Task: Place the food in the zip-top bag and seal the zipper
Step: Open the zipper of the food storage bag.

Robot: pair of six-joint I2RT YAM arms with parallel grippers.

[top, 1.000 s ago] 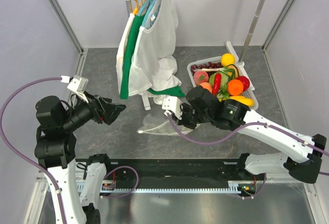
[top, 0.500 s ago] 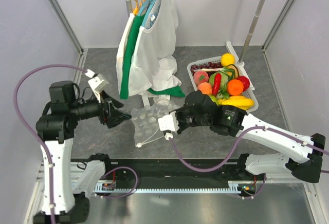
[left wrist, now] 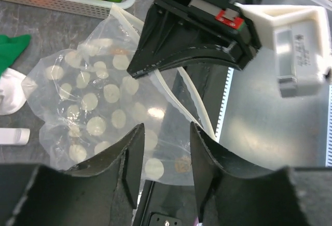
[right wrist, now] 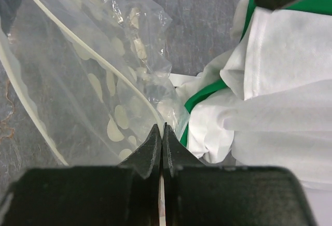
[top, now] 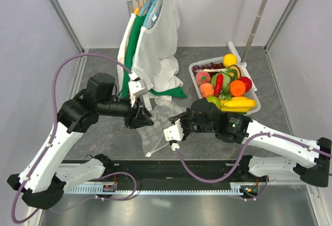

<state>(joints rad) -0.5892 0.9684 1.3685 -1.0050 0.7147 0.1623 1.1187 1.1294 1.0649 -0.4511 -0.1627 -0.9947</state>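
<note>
**Right claw** (right wrist: pixel 162 132): clenching on the mouth edge of the zip-top bag (left wrist: pixel 93 107) and holding that edge up off the counter (top: pixel 119 143).

**Left claw** (left wrist: pixel 165 128): hovering parted just above the bag, with dotted film showing in the gap and nothing gripped.

The zipper (left wrist: pixel 194 104) is running lengthwise from the right claw past the left claw. The bag is lying just beside the basket (top: pixel 193 66), on its left-arm side. The food (top: pixel 223 83) is sitting inside the basket.
</note>
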